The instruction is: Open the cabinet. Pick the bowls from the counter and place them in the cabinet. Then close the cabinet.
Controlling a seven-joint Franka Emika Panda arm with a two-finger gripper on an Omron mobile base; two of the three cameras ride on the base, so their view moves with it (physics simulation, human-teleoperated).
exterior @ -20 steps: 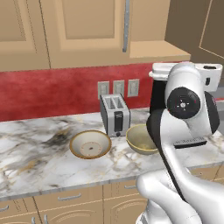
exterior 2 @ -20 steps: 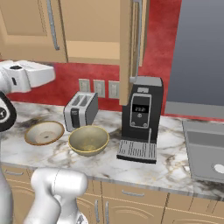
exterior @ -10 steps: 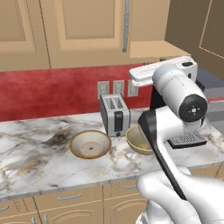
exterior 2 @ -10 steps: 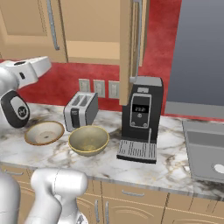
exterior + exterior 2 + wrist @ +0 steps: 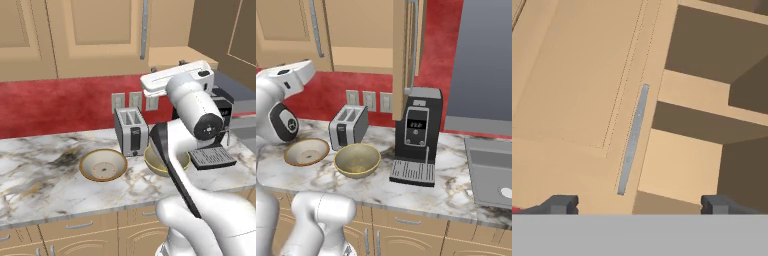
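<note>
**While the pincer gapes, both bowls sit on the marble**

With its tips spread wide and holding nothing, the pincer (image 5: 639,204) faces the tan wooden cabinet (image 5: 587,90). The right door hangs open, bare shelves inside; the long silver handle (image 5: 633,139) runs vertical. A shallow tan-rimmed bowl (image 5: 103,165) and a deeper olive-yellow bowl (image 5: 357,160) rest rim-up on the veined surface (image 5: 35,175) beside the toaster (image 5: 131,131).

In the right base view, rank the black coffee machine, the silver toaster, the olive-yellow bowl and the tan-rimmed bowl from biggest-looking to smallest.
1. Black coffee machine, clearly largest.
2. Silver toaster and olive-yellow bowl: look about alike, so no ranking between them.
3. Tan-rimmed shallow bowl: slightly smaller-looking.
</note>
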